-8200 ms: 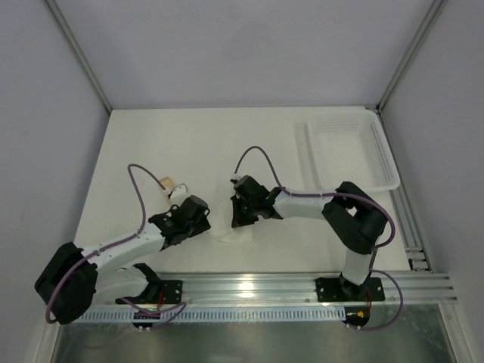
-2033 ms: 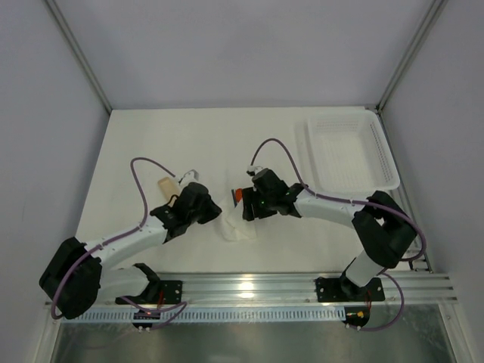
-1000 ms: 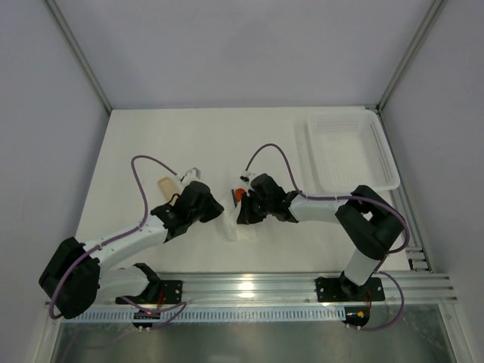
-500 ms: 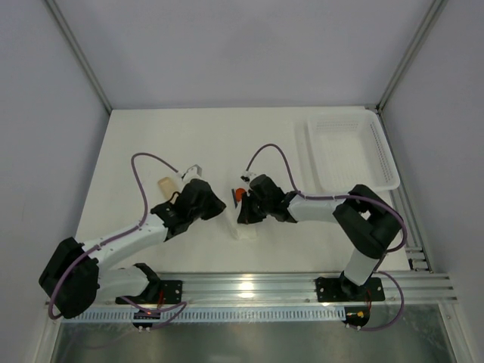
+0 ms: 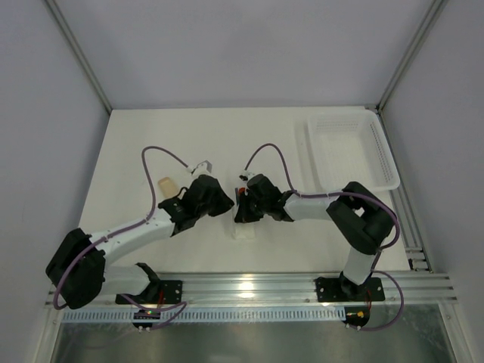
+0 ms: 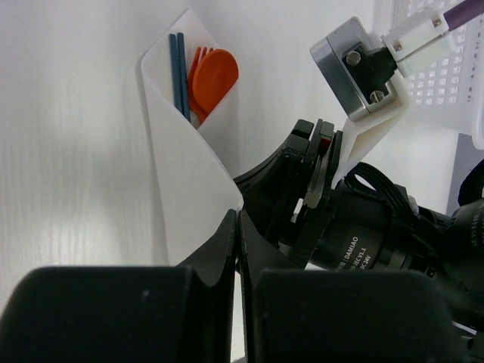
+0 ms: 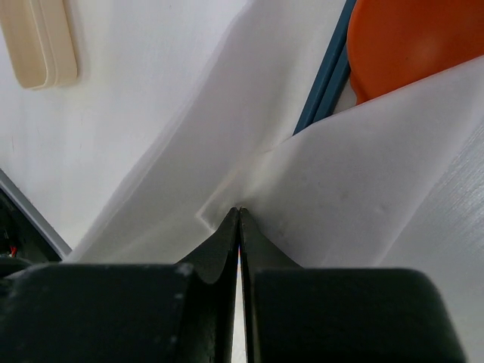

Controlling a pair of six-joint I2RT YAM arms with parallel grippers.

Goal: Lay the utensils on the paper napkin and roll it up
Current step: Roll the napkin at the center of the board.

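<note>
The paper napkin [image 5: 243, 229] lies folded into a narrow strip between my two grippers. In the left wrist view one flap of the napkin [image 6: 181, 174] stands up over an orange utensil [image 6: 215, 74] and two thin blue sticks [image 6: 178, 72], whose tops stick out. My left gripper [image 6: 239, 215] is shut with the flap's corner at its tips. My right gripper [image 7: 239, 212] is shut too, and its tips press into a crease of the napkin [image 7: 340, 189], just below the orange utensil [image 7: 416, 38]. A small pale tan open box [image 5: 168, 184] lies bare on the table to the left.
A white mesh basket [image 5: 382, 147] stands at the back right of the table. The two gripper heads [image 5: 224, 206] [image 5: 239, 212] are almost touching over the napkin. Purple cables loop above both wrists. Metal frame posts border the table on both sides.
My left gripper has swung right toward the right gripper, carrying the napkin's flap over the utensils. The napkin looks narrower than a second ago. The right gripper has barely moved.
</note>
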